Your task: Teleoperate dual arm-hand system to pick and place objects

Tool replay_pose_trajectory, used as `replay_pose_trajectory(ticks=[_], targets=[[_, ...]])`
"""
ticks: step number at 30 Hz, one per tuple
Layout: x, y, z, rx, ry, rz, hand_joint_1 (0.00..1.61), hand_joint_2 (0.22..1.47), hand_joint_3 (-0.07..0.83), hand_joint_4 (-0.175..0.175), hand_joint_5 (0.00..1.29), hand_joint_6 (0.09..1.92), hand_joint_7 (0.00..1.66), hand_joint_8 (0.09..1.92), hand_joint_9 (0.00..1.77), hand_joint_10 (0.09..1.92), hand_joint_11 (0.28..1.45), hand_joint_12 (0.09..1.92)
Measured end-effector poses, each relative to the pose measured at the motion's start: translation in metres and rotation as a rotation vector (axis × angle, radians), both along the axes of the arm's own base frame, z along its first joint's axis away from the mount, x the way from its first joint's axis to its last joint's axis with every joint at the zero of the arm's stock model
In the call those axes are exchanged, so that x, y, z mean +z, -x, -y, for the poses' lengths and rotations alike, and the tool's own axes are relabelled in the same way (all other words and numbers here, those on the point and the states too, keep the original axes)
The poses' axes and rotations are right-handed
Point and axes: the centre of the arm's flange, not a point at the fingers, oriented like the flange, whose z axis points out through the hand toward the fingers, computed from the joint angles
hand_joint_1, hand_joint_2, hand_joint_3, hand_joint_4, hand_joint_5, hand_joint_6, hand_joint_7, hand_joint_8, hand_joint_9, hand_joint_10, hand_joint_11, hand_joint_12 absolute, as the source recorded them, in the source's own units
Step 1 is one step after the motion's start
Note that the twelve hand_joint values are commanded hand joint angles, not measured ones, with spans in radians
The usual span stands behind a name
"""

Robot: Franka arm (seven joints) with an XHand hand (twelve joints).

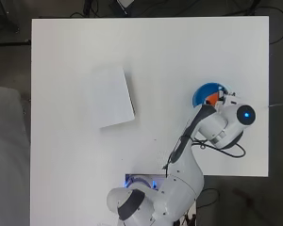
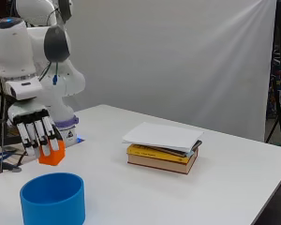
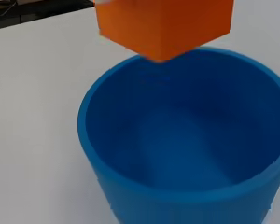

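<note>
**Orange block held above the blue cup**

The hand has its fingers wrapped round an orange block, holding it in the air just over the open blue cup. The cup stands on the white table near its right edge. Well to the left lies a stack of books with a white sheet on top.

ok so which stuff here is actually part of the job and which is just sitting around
Part of the job:
- orange block, held in the hand
- blue cup, empty, just below the block

Just lying about:
- stack of books with white sheets on top, further along the table, untouched
</note>
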Motion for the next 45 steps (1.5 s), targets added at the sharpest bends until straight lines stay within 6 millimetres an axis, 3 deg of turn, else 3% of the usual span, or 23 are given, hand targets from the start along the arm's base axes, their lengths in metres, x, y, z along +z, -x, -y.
replay_pose_trajectory(ticks=[2,3,5,7,10,11,12,14,15,17,20,23,26,29,30,32,35,38,40,42,45], targets=[[-0.015,0.008,-0.007,-0.003,-0.023,-0.022,1.37,1.12,0.041,-0.086,0.69,0.09,0.83,1.04,1.10,0.71,0.85,0.09],[-0.022,0.011,-0.009,-0.003,-0.030,-0.032,1.42,1.11,0.028,-0.083,0.70,0.09,0.81,1.09,1.06,0.92,0.86,0.09],[-0.033,0.016,-0.013,-0.002,-0.040,-0.047,1.46,1.12,0.009,-0.079,0.71,0.09,0.79,1.12,1.02,1.10,0.87,0.09],[-0.037,0.020,-0.014,-0.008,-0.045,-0.052,1.47,1.13,0.003,-0.076,0.72,0.09,0.77,1.14,1.00,1.15,0.87,0.09],[-0.038,0.020,-0.011,-0.015,-0.037,-0.059,0.94,1.22,0.006,-0.061,0.69,0.09,0.88,0.34,0.99,0.40,0.76,0.09],[-0.038,0.019,-0.011,-0.020,-0.033,-0.061,0.64,1.17,-0.003,-0.036,0.63,0.09,0.80,0.18,0.89,0.22,0.69,0.09],[-0.037,0.017,-0.011,-0.023,-0.028,-0.059,0.38,1.10,-0.009,-0.002,0.53,0.09,0.70,0.09,0.79,0.11,0.64,0.09],[-0.035,0.014,-0.013,-0.012,0.001,-0.061,0.10,0.91,-0.020,0.021,0.22,0.09,0.35,0.09,0.48,0.09,0.54,0.09],[-0.034,0.015,-0.015,-0.002,0.029,-0.059,0.05,0.86,-0.024,0.023,0.13,0.09,0.20,0.09,0.32,0.09,0.48,0.09],[-0.030,0.014,-0.022,0.018,0.100,-0.043,0.01,0.81,-0.022,0.024,0.03,0.09,0.05,0.09,0.18,0.09,0.41,0.09],[-0.024,0.015,-0.030,0.030,0.180,-0.020,0.00,0.82,-0.009,0.031,0.00,0.09,0.01,0.09,0.14,0.09,0.38,0.09],[-0.010,0.007,-0.033,0.028,0.164,-0.018,0.00,0.83,-0.002,0.049,0.01,0.09,0.10,0.09,0.24,0.09,0.42,0.09],[0.024,-0.010,-0.021,-0.006,0.126,0.018,0.00,0.82,-0.003,0.062,0.00,0.09,0.11,0.09,0.28,0.09,0.43,0.09],[0.089,-0.023,-0.014,-0.042,0.116,0.058,0.00,0.81,-0.002,0.077,0.08,0.09,0.15,0.09,0.35,0.09,0.43,0.09],[0.114,-0.024,-0.022,-0.030,0.110,0.057,0.03,0.82,0.002,0.077,0.12,0.09,0.17,0.09,0.37,0.09,0.42,0.09],[0.160,-0.027,-0.058,0.028,0.084,0.043,0.08,0.85,0.007,0.062,0.19,0.09,0.24,0.09,0.40,0.09,0.41,0.09],[0.218,-0.020,-0.151,0.165,0.028,0.041,0.22,0.91,0.008,0.031,0.29,0.09,0.35,0.09,0.47,0.09,0.42,0.09],[0.268,0.010,-0.239,0.310,-0.028,0.147,0.23,0.92,0.007,-0.017,0.29,0.09,0.38,0.09,0.50,0.09,0.42,0.09],[0.290,0.037,-0.275,0.364,-0.075,0.211,0.23,0.92,0.006,-0.033,0.28,0.09,0.38,0.09,0.50,0.09,0.42,0.09],[0.298,0.055,-0.299,0.400,-0.105,0.234,0.23,0.93,0.008,-0.039,0.29,0.09,0.39,0.09,0.50,0.09,0.41,0.09],[0.294,0.058,-0.322,0.405,-0.097,0.211,0.24,0.95,0.007,-0.043,0.29,0.09,0.45,0.09,0.54,0.09,0.42,0.09]])
